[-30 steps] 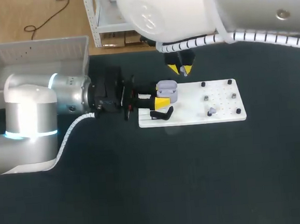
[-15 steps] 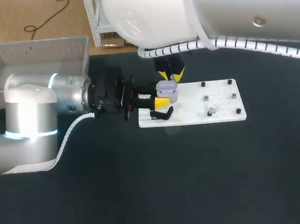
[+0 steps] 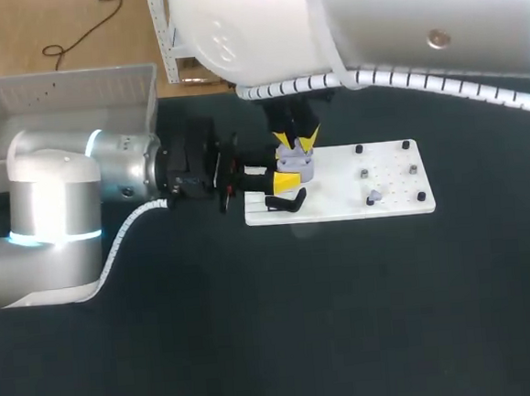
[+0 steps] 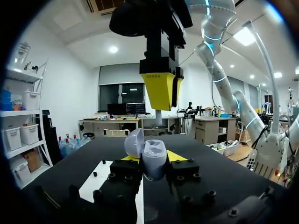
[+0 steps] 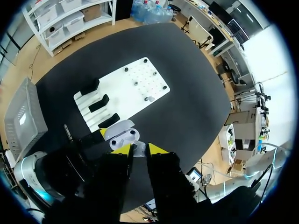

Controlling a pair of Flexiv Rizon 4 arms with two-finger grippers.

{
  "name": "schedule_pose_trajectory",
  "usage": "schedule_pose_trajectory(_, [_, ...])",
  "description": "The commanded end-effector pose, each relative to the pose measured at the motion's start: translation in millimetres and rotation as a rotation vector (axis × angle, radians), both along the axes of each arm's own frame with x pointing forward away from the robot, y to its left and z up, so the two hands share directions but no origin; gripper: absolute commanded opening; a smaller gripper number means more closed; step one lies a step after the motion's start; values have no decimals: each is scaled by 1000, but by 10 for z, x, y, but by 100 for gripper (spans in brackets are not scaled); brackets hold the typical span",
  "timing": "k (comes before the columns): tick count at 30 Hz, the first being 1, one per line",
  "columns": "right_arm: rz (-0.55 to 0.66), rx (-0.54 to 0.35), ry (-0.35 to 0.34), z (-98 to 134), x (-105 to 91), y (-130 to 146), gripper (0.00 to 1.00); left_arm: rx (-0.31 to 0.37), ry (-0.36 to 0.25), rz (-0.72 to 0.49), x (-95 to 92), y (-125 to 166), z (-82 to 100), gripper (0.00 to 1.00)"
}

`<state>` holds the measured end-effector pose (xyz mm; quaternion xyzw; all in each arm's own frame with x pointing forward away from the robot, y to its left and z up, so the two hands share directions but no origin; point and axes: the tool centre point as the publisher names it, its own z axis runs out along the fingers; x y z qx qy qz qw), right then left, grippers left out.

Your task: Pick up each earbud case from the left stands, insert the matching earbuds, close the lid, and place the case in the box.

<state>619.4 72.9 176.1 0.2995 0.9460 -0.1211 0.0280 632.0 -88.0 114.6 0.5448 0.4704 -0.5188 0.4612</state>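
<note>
An open lavender earbud case (image 3: pixel 297 167) hovers over the left end of the white board (image 3: pixel 348 202), and my left gripper (image 3: pixel 285 180) is shut on its sides. In the left wrist view the case (image 4: pixel 155 151) sits between the yellow tips with its lid (image 4: pixel 133 142) tilted back. My right gripper (image 3: pixel 295 141) hangs straight above the case, fingers pointing down, shut on a small pale earbud (image 5: pixel 137 148). That earbud (image 4: pixel 158 116) dangles under the right gripper (image 4: pixel 161 91), just above the case's open cavity. A second earbud (image 3: pixel 375 195) lies on the board.
Black stands (image 3: pixel 288 203) sit at the board's left end, seen as several dark blocks (image 5: pixel 98 103) from above. Small black pegs (image 3: pixel 406 145) dot the board. A grey bin (image 3: pixel 55 91) stands at the table's far left corner. Dark tabletop surrounds the board.
My right gripper has moved left and down, from behind the board's back edge to right over the open case. The left arm and the case have stayed put.
</note>
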Motion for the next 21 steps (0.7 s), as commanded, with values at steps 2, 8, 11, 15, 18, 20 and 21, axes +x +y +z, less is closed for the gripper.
schedule_pose_trajectory(2, [1,-2,7,-79,11,-1,0,0,0,-2,8,-2,-5,0])
schedule_pose_trajectory(8, [-4,-3,17,-158,10,-23,0,0,0,-2,8,-2,-5,0])
schedule_pose_trajectory(11, [-6,-2,19,-166,11,-28,0,0,0,-2,8,-2,-5,0])
schedule_pose_trajectory(15, [-11,0,14,-180,24,-42,0,0,0,-2,8,-2,-5,0])
schedule_pose_trajectory(18, [-13,0,10,-184,33,-52,0,0,0,-2,8,-2,-5,0])
schedule_pose_trajectory(20, [-12,0,10,-187,45,-57,0,0,0,-2,8,-2,-5,0])
schedule_pose_trajectory(21, [-12,0,10,-189,50,-59,0,0,0,-2,8,-2,-5,0])
